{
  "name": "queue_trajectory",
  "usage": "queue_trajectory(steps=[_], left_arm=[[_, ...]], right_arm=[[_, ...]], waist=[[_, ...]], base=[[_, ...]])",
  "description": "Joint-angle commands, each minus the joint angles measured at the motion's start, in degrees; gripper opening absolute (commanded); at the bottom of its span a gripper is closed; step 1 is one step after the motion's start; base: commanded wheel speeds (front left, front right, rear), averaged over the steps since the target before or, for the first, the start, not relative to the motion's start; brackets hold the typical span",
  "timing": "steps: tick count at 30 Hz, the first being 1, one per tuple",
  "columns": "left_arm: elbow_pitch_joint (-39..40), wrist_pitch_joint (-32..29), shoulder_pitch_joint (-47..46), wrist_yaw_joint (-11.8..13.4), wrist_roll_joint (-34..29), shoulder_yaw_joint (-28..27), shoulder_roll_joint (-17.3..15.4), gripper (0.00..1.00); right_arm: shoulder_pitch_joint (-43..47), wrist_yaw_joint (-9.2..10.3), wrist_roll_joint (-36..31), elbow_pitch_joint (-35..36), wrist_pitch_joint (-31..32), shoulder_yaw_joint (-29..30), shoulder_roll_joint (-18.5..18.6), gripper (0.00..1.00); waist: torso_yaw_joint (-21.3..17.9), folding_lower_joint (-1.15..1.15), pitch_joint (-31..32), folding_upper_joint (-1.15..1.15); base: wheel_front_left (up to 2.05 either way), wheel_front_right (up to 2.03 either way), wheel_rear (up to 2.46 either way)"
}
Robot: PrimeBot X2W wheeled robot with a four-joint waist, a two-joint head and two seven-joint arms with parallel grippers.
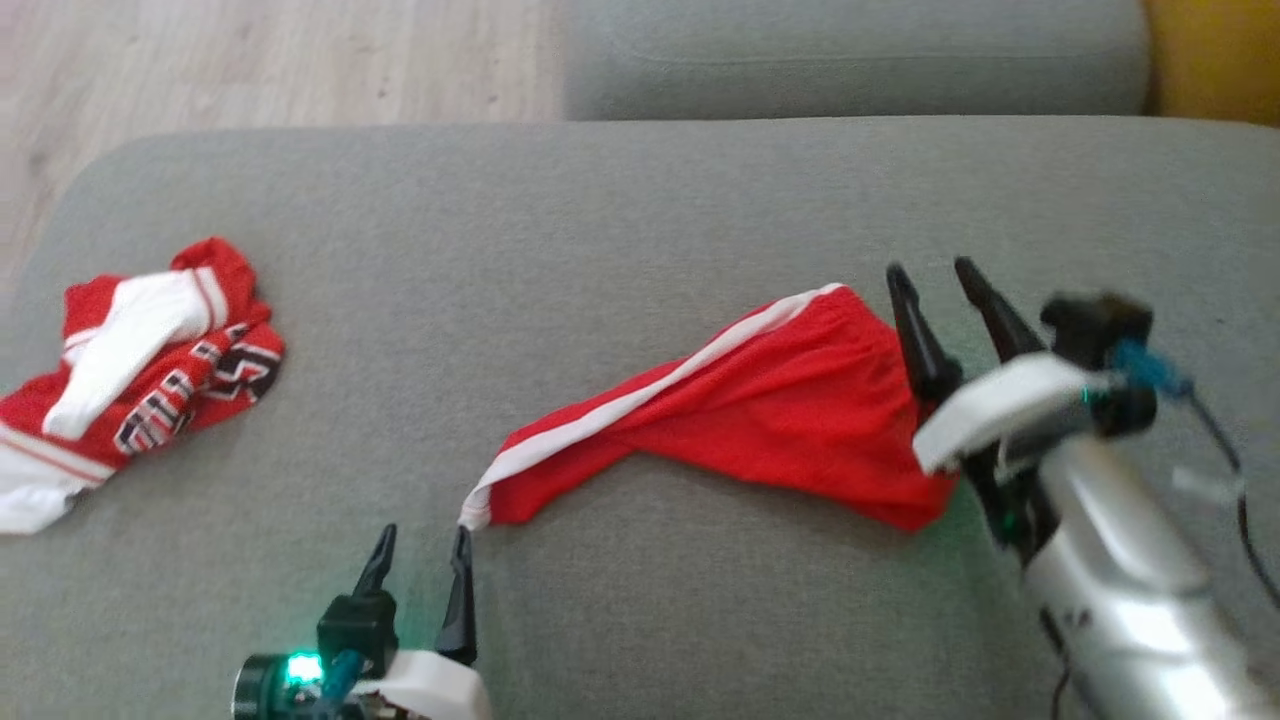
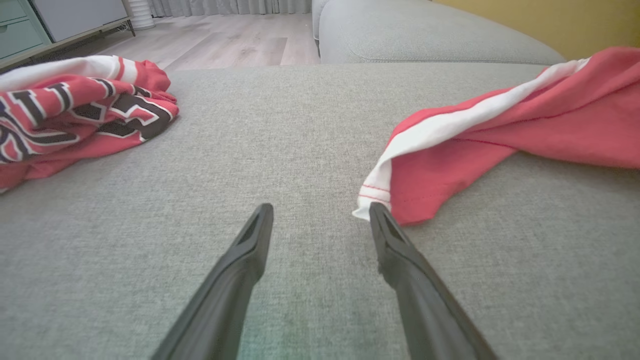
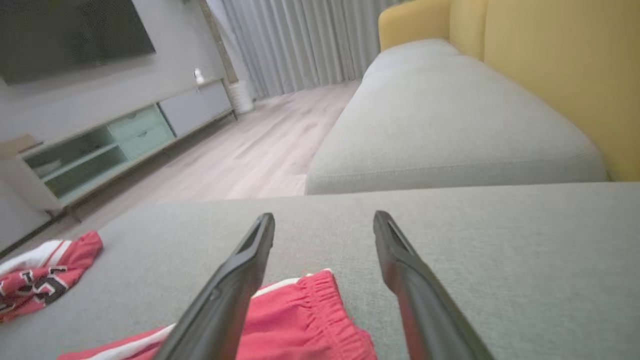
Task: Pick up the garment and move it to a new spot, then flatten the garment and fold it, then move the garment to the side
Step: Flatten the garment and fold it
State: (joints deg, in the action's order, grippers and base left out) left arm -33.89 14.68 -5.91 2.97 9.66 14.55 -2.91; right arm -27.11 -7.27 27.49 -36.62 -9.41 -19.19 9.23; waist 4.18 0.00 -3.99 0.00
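The left gripper (image 1: 420, 548) had its two dark fingers spread wide with nothing between them, tips low over the grey sofa cushion (image 1: 620, 230). The tip of the finger nearer the other arm sat right at the white-hemmed leg corner of the red shorts (image 1: 790, 410); whether it touched the cloth could not be made out.

The right gripper (image 1: 930, 272) was likewise spread and empty. It hung at the opposite end of the shorts, and in its wrist view the gathered elastic waistband lay on the cushion beneath and between its fingers.

The shorts lay on the cushion as a long, slanted, rumpled strip from one gripper to the other. A white side stripe ran along the edge farther from the robot.

Well apart, at the robot's far left on the same cushion, lay a crumpled red-and-white jersey (image 1: 140, 370) with dark lettering. Beyond the cushion were a second grey cushion (image 1: 850, 60), a pale wooden floor (image 1: 250, 60) and a yellow backrest (image 1: 1215, 55).
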Motion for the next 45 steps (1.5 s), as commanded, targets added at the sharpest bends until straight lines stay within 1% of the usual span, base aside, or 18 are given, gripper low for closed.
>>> queue_trajectory(steps=[1, 6, 11, 16, 21, 28, 29, 30, 31, 33, 34, 37, 41, 45], left_arm=[[1.86, 0.32, -2.96, -0.05, -0.03, -1.14, -0.02, 1.0], [3.04, 0.32, -3.96, 0.44, 2.27, 1.78, 0.01, 1.0], [4.06, 0.32, -4.57, 1.21, 4.99, 4.07, 0.02, 1.0], [4.75, 0.32, -4.66, 2.17, 5.92, 5.35, 0.02, 1.0], [5.21, 0.32, -4.95, 2.69, 6.28, 5.94, 0.02, 1.0], [5.53, 0.32, -5.33, 2.7, 6.63, 6.42, 0.02, 1.0], [5.55, 0.32, -5.36, 2.71, 6.7, 6.5, 0.02, 1.0], [5.55, 0.32, -5.39, 2.72, 6.77, 6.6, 0.02, 1.0], [5.52, 0.32, -5.43, 2.72, 6.83, 6.7, 0.02, 1.0], [5.43, 0.32, -5.43, 2.69, 6.94, 6.97, 0.02, 1.0], [5.43, 0.32, -5.43, 2.69, 6.94, 6.97, 0.02, 1.0], [5.22, 0.32, -5.4, 2.5, 7.25, 7.58, 0.03, 1.0], [4.85, 0.32, -5.33, 2.27, 7.73, 8.77, 0.03, 1.0], [4.28, 0.32, -4.92, 2.06, 8.07, 9.7, 0.03, 1.0]], right_arm=[[-2.97, -0.22, 1.22, 0.6, 1.73, -2.44, 0.84, 1.0], [-9.17, -0.22, 10.82, -4.11, 9.89, -4.74, 2.49, 1.0], [-12.42, -0.22, 15.97, -7.94, 15.49, -7.57, 4.29, 1.0], [-13.61, -0.22, 18.77, -10.01, 18.4, -11.19, 5.57, 1.0], [-14.04, -0.22, 22.14, -11.31, 20.5, -13.35, 6.29, 1.0], [-14.42, -0.22, 26.27, -10.71, 20.37, -15.59, 7.05, 1.0], [-14.61, -0.22, 26.57, -10.46, 19.86, -15.94, 7.22, 0.89], [-14.78, -0.22, 26.89, -10.33, 19.3, -16.21, 7.38, 0.82], [-14.96, -0.22, 27.24, -10.32, 18.65, -16.35, 7.52, 0.62], [-15.38, -0.22, 27.39, -10.25, 17.11, -16.99, 7.97, 0.31], [-15.38, -0.22, 27.39, -10.25, 17.11, -16.99, 7.97, 0.31], [-16.18, -0.22, 27.11, -10.18, 13.73, -17.92, 8.83, 0.0], [-18.6, -0.22, 25.1, -9.68, 7.39, -19.84, 9.82, 0.0], [-23.55, -0.22, 22.84, -7.96, 0.34, -22.29, 9.9, 0.0]], waist=[[1.47, 0.0, -1.03, 0.0], [4.1, 0.0, -2.74, 0.0], [5.93, 0.0, -4.32, 0.0], [6.71, 0.0, -5.48, 0.0], [7.13, 0.0, -6.24, 0.0], [7.59, 0.0, -6.69, 0.0], [7.66, 0.0, -6.75, 0.0], [7.74, 0.0, -6.82, 0.0], [7.83, 0.0, -6.89, 0.0], [8.1, 0.0, -6.97, 0.0], [8.1, 0.0, -6.97, 0.0], [8.84, 0.0, -7.01, 0.0], [10.39, 0.0, -6.5, 0.0], [12.36, 0.0, -5.22, 0.0]], base=[[0.0, 0.0, 0.0], [0.0, 0.0, 0.0], [0.0, 0.0, 0.0], [0.0, 0.0, 0.0], [0.0, 0.0, 0.0], [0.0, 0.0, 0.0], [0.0, 0.0, 0.0], [0.0, 0.0, 0.0], [0.0, 0.0, 0.0], [0.0, 0.0, 0.0], [0.0, 0.0, 0.0], [0.0, 0.0, 0.0], [0.0, 0.0, 0.0], [0.0, 0.0, 0.0]])
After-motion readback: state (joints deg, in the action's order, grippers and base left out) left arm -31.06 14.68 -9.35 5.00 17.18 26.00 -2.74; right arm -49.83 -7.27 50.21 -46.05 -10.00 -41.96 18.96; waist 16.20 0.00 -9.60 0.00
